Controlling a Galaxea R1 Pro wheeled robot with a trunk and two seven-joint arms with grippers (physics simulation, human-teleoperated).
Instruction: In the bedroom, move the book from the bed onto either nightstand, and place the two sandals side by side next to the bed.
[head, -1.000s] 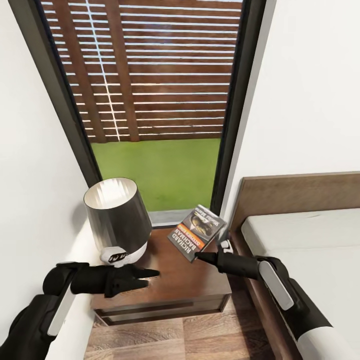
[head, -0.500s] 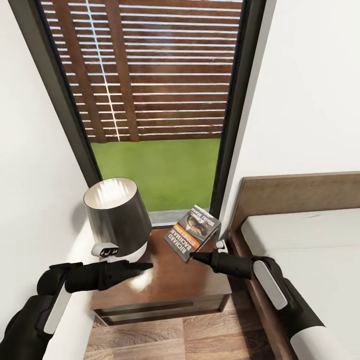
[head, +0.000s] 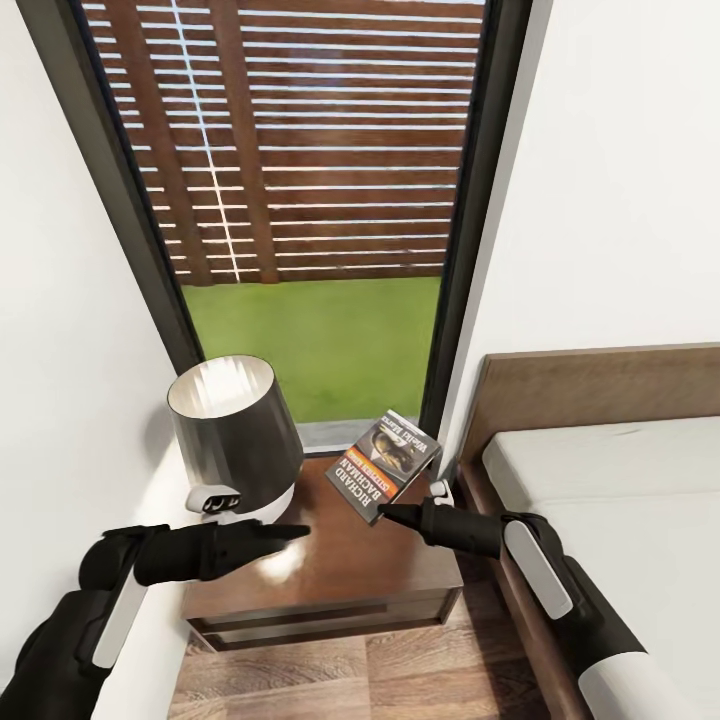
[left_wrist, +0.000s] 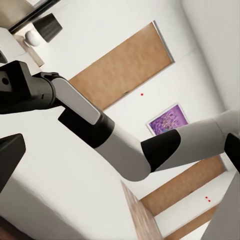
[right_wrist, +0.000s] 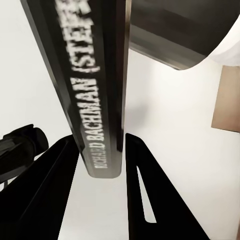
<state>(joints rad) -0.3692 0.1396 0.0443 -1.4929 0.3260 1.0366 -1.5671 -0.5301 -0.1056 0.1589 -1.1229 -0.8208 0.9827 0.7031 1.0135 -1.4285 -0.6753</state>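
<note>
Compared with a second earlier, the left tool (head: 290, 531), fingers spread wide open, had withdrawn slightly leftward over the nightstand (head: 330, 570) surface beside the lamp (head: 235, 430). The right tool (head: 385, 513), pinching the book (head: 384, 462) at its lower edge, had carried it slightly leftward; the book stood tilted above the surface, contact indiscernible. The bed (head: 610, 480) was cut off at right.

Dark, orange-banded book (head: 383, 467)
</note>
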